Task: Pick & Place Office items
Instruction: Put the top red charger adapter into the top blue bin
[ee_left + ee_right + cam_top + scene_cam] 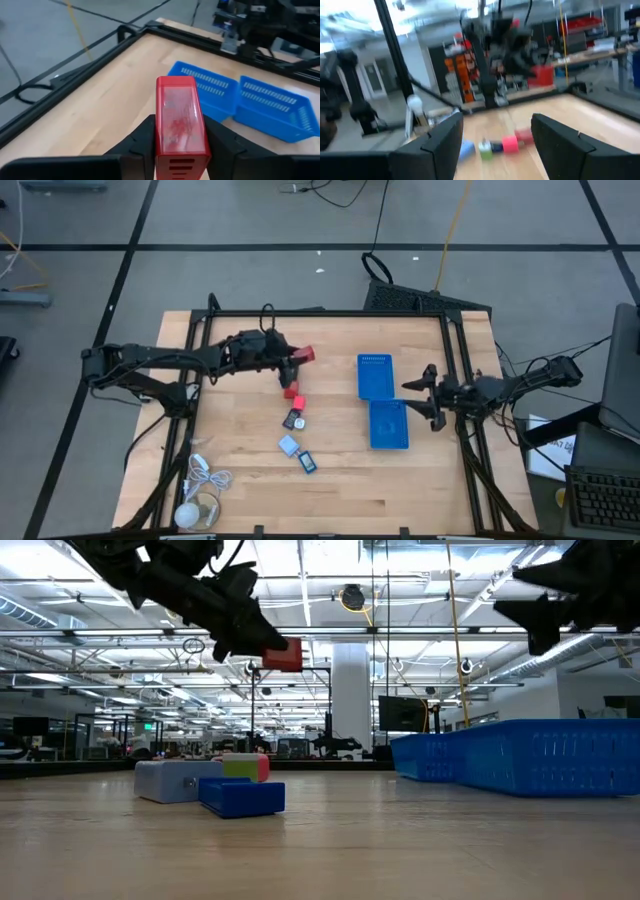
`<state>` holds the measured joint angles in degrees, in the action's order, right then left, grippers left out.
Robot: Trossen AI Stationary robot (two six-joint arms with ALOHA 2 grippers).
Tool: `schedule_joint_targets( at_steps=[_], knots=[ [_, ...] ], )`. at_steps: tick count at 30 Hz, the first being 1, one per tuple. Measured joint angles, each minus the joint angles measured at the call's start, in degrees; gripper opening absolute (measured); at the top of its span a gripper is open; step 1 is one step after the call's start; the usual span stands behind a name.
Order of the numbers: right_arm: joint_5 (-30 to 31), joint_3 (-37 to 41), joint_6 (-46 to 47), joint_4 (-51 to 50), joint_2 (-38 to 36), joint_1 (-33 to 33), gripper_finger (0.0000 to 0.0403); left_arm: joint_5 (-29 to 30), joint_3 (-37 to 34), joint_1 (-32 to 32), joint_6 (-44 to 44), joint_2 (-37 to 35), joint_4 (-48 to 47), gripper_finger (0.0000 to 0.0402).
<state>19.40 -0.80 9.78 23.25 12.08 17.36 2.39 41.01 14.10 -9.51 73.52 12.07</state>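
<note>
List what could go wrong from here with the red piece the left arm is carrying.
1. The left gripper holds the red piece only at its lower end, well above the table; it might tip or slip out and drop.
2. The right gripper hangs open beside the blue trays; the arms could crowd each other at the drop-off.
3. Other pieces lie right under the left arm; a fall could scatter them.
</note>
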Motion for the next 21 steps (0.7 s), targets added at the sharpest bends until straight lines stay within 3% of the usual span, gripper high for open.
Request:
schedule_joint_targets(
  at_steps=[4,11,14,21],
  knots=[
    [1.36,0.00,-0.35,7.03,0.01,-0.01,0.0226,0.00,0.00,-2.06,0.83,0.00,1.62,0.0123],
    [16.10,0.00,-4.02,8.57,2.51,-0.43,0.0226,0.02,0.00,-3.54,1.89,3.06,8.57,0.0117],
    [16.55,0.00,-2.17,10.11,7.02,-1.63,0.0226,-0.57,0.02,-3.74,1.86,6.39,13.06,0.0122],
    [16.57,-2.13,-0.41,16.23,23.59,-5.37,0.0226,-9.54,1.37,-3.75,-0.09,15.10,24.42,0.0117]
  ],
)
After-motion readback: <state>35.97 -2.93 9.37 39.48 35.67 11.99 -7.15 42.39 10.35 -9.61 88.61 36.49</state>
